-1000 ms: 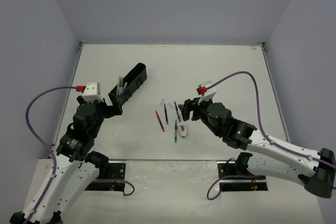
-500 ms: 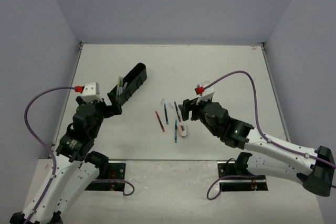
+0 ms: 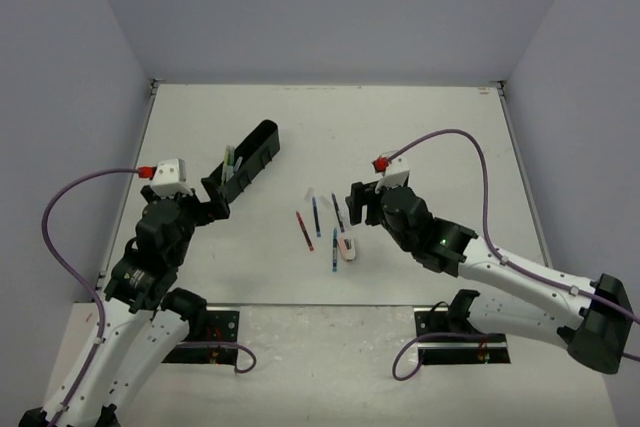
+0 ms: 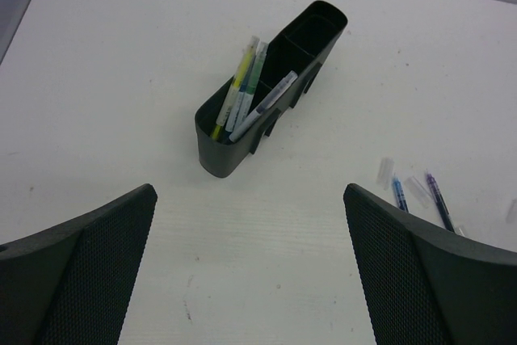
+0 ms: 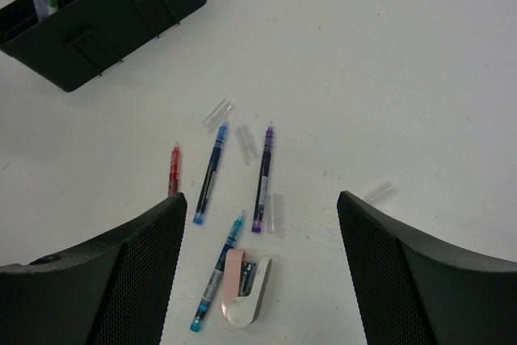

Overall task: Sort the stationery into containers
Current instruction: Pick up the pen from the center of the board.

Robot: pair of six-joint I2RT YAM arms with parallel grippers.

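Note:
The black organiser tray [image 3: 252, 154] lies slanted at left centre, with three pens [image 4: 246, 96] standing in its near compartment. On the table lie a red pen [image 5: 173, 170], a blue pen [image 5: 210, 171], a purple pen [image 5: 262, 177] and a teal pen [image 5: 218, 272]. A pinkish-white block [image 5: 246, 287] rests beside the teal pen. My right gripper [image 5: 260, 196] hovers open above these pens, holding nothing. My left gripper [image 4: 249, 198] is open and empty, just short of the tray's near end [image 4: 216, 155].
Several clear pen caps [image 5: 246, 141] lie loose among the pens, one apart to the right [image 5: 377, 192]. In the top view the pens [image 3: 316, 215] and the block [image 3: 346, 246] sit between the two arms. Grey walls border the table on three sides.
My right arm has shifted slightly farther up the table, staying over the loose pens. The left arm has barely moved. Nothing was picked up or released.

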